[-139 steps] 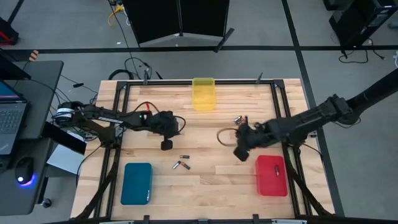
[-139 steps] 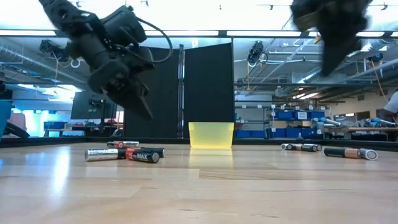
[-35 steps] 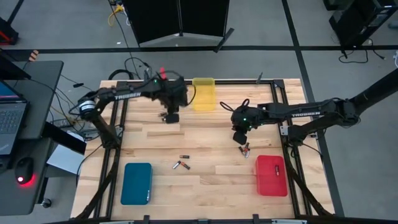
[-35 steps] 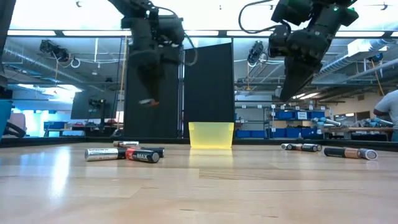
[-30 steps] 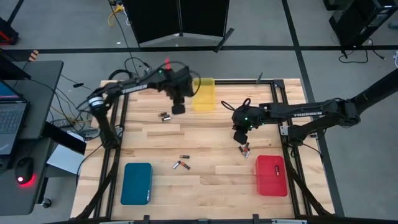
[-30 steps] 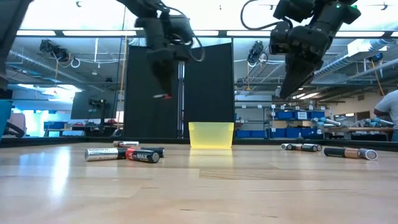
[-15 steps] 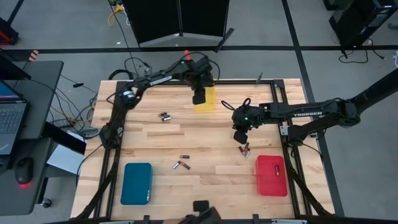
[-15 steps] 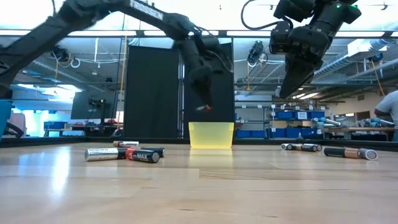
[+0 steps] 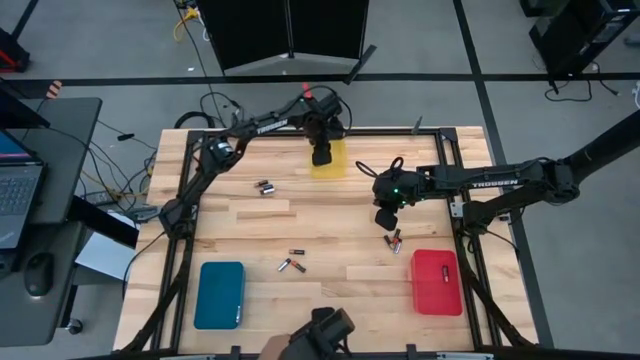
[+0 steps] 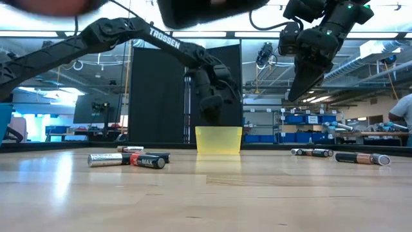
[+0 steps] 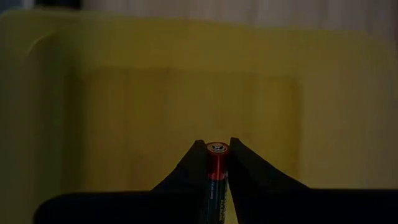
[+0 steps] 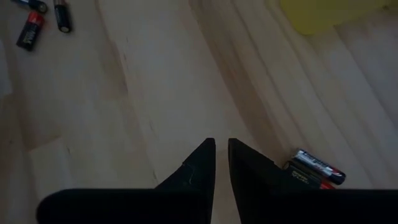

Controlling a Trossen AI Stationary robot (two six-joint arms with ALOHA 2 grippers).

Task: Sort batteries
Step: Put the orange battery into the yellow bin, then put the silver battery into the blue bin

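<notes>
My left gripper point(image 9: 321, 157) hangs over the yellow tray point(image 9: 329, 165) at the table's far edge, shut on a dark battery with a red band point(image 11: 217, 163). The tray's yellow inside fills the left wrist view. My right gripper point(image 9: 385, 222) hovers right of centre, above bare wood. Its fingers point(image 12: 222, 155) stand a narrow gap apart with nothing between them. Three batteries point(image 9: 394, 240) lie on the table just near of it. Other batteries lie at the left point(image 9: 264, 187) and near the middle point(image 9: 292, 264). My left gripper pinches the battery between its two fingers, with the battery lying along them. The battery's red-banded end point(image 11: 217, 149) shows level with the fingertips. The fingers slant steeply down from above. The battery is lifted clear, over the yellow tray's inside.
A teal tray point(image 9: 220, 294) sits at the near left and a red tray point(image 9: 436, 281) at the near right. A dark thing point(image 9: 322, 331) with what looks like a hand beside it reaches in at the table's near edge. It blurs the top of the low view point(image 10: 206, 9).
My left gripper has carried the battery toward the table's right and far edge, from left of the yellow tray to over it, and has sunk toward the tray. A dark thing has come in at the near edge.
</notes>
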